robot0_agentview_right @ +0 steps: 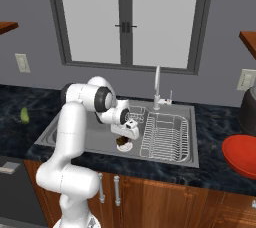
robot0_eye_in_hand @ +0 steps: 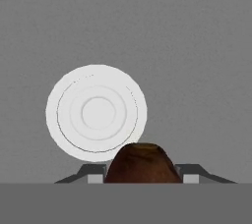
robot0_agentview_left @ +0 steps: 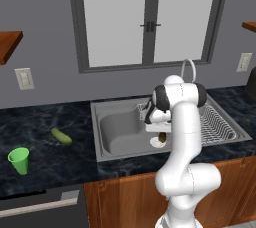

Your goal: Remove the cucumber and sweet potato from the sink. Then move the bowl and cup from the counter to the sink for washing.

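My gripper (robot0_eye_in_hand: 142,175) is shut on the dark reddish-brown sweet potato (robot0_eye_in_hand: 141,163), holding it just above the white drain (robot0_eye_in_hand: 96,112) of the grey sink (robot0_agentview_left: 115,129). From the base, the gripper (robot0_agentview_right: 123,140) hangs low in the basin with the sweet potato (robot0_agentview_right: 121,142) under it. The pale cucumber (robot0_agentview_left: 61,136) lies on the dark counter left of the sink. Further left, near the counter's front edge, the green cup (robot0_agentview_left: 19,160) stands upright. The red bowl (robot0_agentview_right: 242,154) sits on the counter right of the sink.
A wire dish rack (robot0_agentview_right: 165,134) fills the right half of the sink, and the curved faucet (robot0_agentview_right: 157,87) rises behind it. A dark appliance (robot0_agentview_right: 248,107) stands at the far right of the counter. A window spans the wall behind.
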Available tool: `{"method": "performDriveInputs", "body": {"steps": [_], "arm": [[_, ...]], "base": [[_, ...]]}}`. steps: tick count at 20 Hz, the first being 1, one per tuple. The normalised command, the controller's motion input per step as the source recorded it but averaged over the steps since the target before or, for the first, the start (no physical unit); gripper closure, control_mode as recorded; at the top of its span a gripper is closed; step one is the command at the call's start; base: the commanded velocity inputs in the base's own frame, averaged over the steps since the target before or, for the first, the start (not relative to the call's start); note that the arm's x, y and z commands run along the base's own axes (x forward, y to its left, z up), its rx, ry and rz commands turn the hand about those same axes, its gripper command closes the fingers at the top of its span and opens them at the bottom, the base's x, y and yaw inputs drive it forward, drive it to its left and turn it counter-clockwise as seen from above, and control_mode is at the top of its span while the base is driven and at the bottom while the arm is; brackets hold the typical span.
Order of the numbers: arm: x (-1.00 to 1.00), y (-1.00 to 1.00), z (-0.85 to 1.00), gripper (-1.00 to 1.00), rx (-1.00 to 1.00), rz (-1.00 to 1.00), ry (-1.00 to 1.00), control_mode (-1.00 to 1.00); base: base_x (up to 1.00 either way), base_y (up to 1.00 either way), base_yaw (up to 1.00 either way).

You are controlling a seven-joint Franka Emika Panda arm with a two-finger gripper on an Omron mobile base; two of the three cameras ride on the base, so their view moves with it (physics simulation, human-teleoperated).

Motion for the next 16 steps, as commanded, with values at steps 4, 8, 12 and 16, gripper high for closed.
{"method": "performDriveInputs", "body": {"steps": [4,8,12,16], "arm": [[0.00,0.23,0.13,1.00,0.00,-0.05,0.00,-1.00],[0.00,0.25,0.15,1.00,-0.02,-0.05,0.00,-1.00],[0.00,0.20,0.17,1.00,-0.03,-0.05,0.00,-1.00],[-0.01,0.18,0.16,1.00,-0.02,-0.05,0.00,-1.00]], "base": [[0.00,0.00,0.00],[0.00,0.00,0.00],[0.00,0.00,0.00],[0.00,0.00,0.00]]}}
